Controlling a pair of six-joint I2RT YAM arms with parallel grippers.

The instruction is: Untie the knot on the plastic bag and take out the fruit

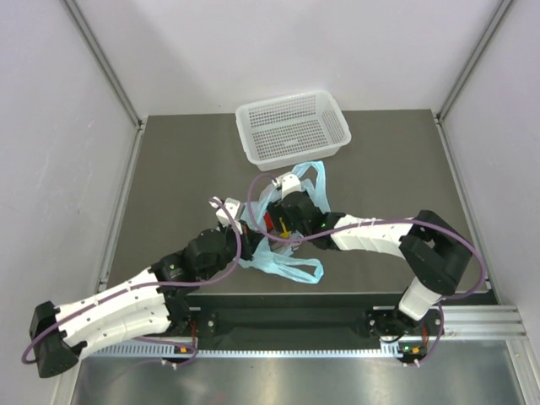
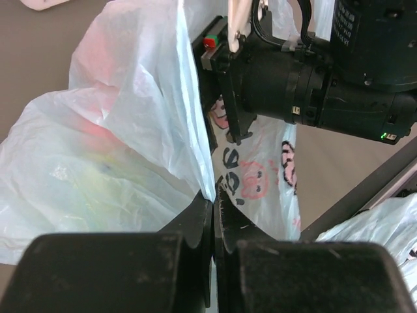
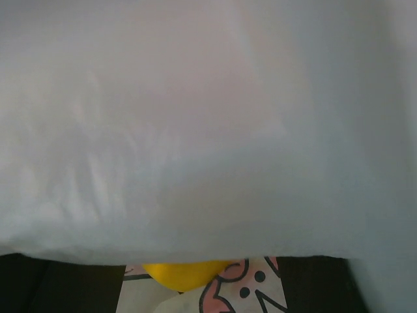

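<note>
The light-blue plastic bag (image 1: pixel 283 253) lies crumpled mid-table, its loop handles spread loose; no knot shows. My left gripper (image 1: pixel 249 226) is shut on an edge of the bag's film (image 2: pixel 195 150), and in the left wrist view it (image 2: pixel 214 199) pinches the film between closed fingertips. My right gripper (image 1: pixel 274 221) reaches into the bag. In the right wrist view its jaws stand apart (image 3: pixel 202 287), with a yellow fruit (image 3: pixel 182 275) between and ahead of them, under film that covers most of that view. Red fruit (image 2: pixel 98 124) and greenish fruit (image 2: pixel 98 179) show through the plastic.
A white perforated basket (image 1: pixel 253 114) stands behind the bag at the table's back. The right arm's black wrist (image 2: pixel 313 78) is close in front of my left gripper. Grey walls enclose the table on the left, right and back.
</note>
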